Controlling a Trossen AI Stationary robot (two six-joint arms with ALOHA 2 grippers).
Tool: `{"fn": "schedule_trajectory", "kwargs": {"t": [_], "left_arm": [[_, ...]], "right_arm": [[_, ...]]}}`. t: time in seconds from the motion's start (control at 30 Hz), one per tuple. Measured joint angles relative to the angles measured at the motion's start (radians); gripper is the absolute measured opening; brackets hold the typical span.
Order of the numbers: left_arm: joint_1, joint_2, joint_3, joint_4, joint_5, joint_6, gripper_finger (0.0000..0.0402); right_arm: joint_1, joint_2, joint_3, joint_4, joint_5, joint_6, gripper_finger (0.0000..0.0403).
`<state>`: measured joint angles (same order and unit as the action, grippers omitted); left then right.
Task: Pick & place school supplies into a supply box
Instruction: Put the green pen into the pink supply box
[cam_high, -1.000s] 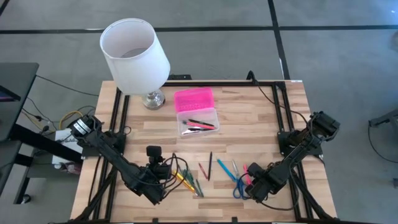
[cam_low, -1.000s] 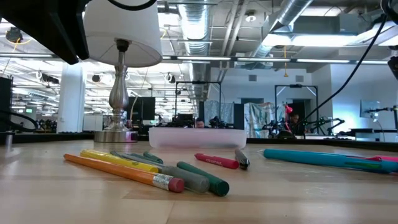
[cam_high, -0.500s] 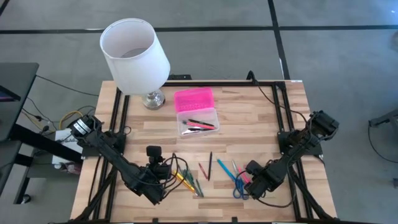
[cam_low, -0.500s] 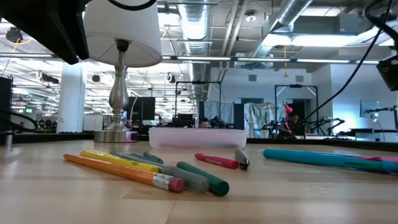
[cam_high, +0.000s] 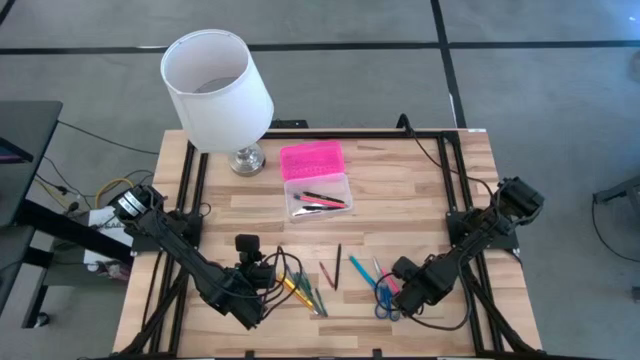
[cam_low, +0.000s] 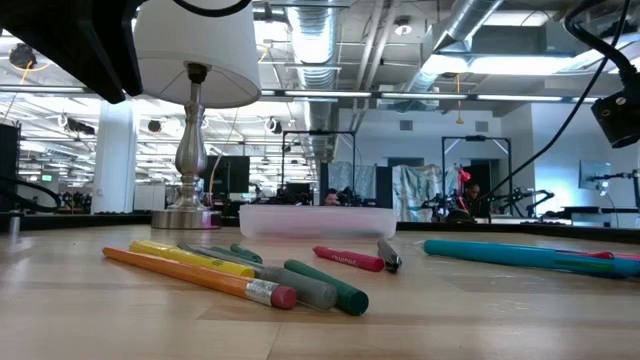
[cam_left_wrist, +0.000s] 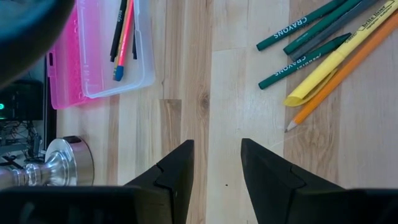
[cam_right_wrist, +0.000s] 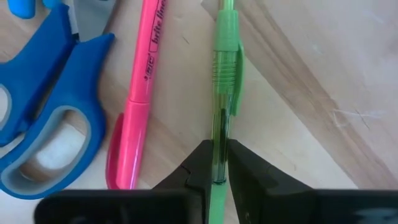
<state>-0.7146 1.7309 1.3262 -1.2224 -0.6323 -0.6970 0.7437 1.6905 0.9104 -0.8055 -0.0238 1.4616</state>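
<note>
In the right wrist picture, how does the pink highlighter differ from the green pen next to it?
The pink highlighter is thick and opaque; the green pen is thin, with a see-through barrel. The highlighter lies free on the table, while the green pen sits between the closed fingers of the right end effector. The highlighter lies beside the blue scissors; the pen is farther from them. Both lie flat, nearly parallel.

A grey floor (cam_high: 520, 70) surrounds the wooden table (cam_high: 400, 190). A white-shaded lamp (cam_high: 215, 85) stands at its far left corner. Beyond, ceiling ducts (cam_low: 480, 25) and strip lights (cam_low: 470, 62) cross a large open workshop.
</note>
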Motion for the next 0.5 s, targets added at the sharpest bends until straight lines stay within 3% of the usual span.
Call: {"fn": "schedule_trajectory", "kwargs": {"t": [0.5], "left_arm": [[0.0,0.0,0.0,0.0,0.001,0.0,0.0128]], "right_arm": [[-0.007,0.0,0.0,-0.053,-0.006,-0.006,0.0049]]}}
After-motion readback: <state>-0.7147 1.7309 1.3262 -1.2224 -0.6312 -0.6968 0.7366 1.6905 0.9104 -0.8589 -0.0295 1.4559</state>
